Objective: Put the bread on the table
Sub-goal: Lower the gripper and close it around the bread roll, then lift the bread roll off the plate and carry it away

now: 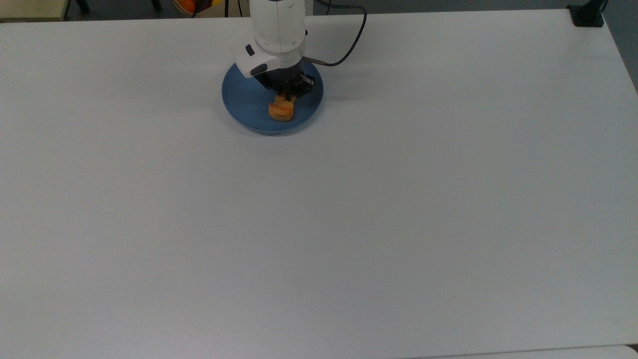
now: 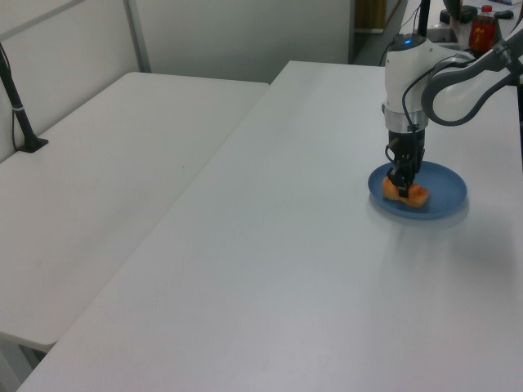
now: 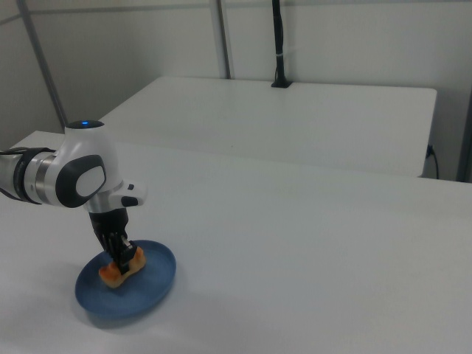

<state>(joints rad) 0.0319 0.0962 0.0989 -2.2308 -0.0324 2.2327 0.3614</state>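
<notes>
Bread [image 1: 281, 109] squashes where my claw [image 1: 286, 95] clenches its middle (soft, light stuff), on the blue plate [image 1: 244, 102]; I'd grip gently before crossing to the bench [image 1: 319, 224].

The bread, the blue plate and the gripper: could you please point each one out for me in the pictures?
bread [image 1: 280, 112], top view, on its near orange end.
blue plate [image 1: 244, 102], top view, on the bare blue surface at the top view's left of the bread.
gripper [image 2: 403, 181], left view, midway between the fingertips pinching the bread.

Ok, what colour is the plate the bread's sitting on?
Blue. The plate is plain blue under the orange-brown bread, clearest in the top view.
</notes>
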